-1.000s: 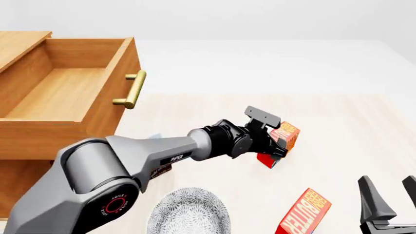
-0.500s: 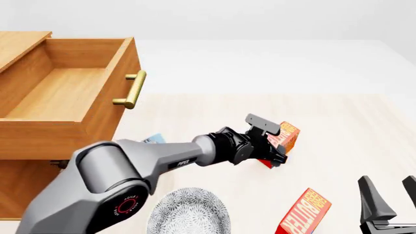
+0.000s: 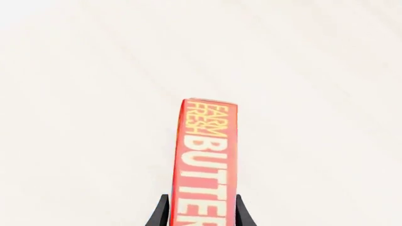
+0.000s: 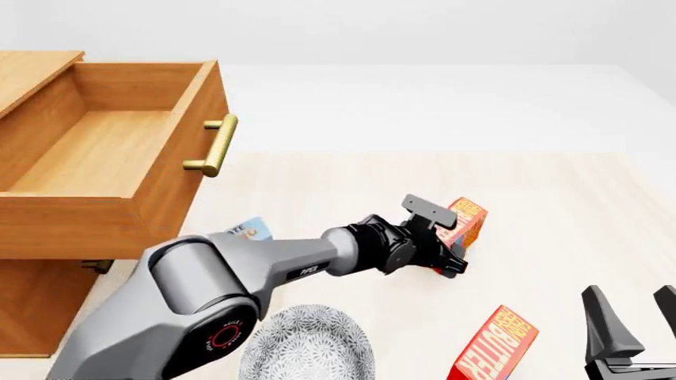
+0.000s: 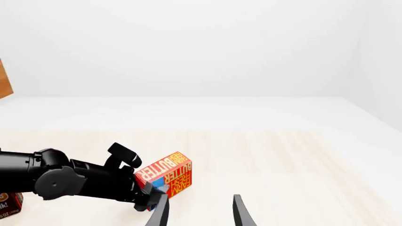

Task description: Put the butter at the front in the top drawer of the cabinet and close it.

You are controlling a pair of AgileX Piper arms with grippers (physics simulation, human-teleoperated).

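Left wrist view: the butter [image 3: 207, 155] fills the gap of the left claw [image 3: 201, 213]. Both black fingertips [image 3: 161, 213] press flush against its sides, so the claw is grasping it. The face turned to the camera is red with yellow "FARM FRESH" and white "BUTTER" lettering. Pale table [image 3: 94, 70] lies all around.

Front view: the left claw [image 4: 452, 244] grips the butter [image 4: 468, 218] low on its near end. The carton sits on the table [image 4: 571, 206] near the middle, well apart from the cabinet [image 4: 32, 317] at the left edge. It shows an orange top and a red side. The top drawer [image 4: 106, 214] stands pulled out and open, its brass handle [image 4: 214, 146] facing the table. A second butter carton [image 4: 495, 348] stands tilted by the near edge, beside a patterned plate [image 4: 306, 344]. The right claw [image 4: 637, 317] hovers at the near right corner with its fingers spread, released.

Right wrist view: the butter [image 5: 166, 174] shows a red side and an orange end, both lettered, with a blue patch at its lower edge. The left claw [image 5: 148, 188] clasps it. The right claw [image 5: 197, 213] holds nothing between its parted fingers.
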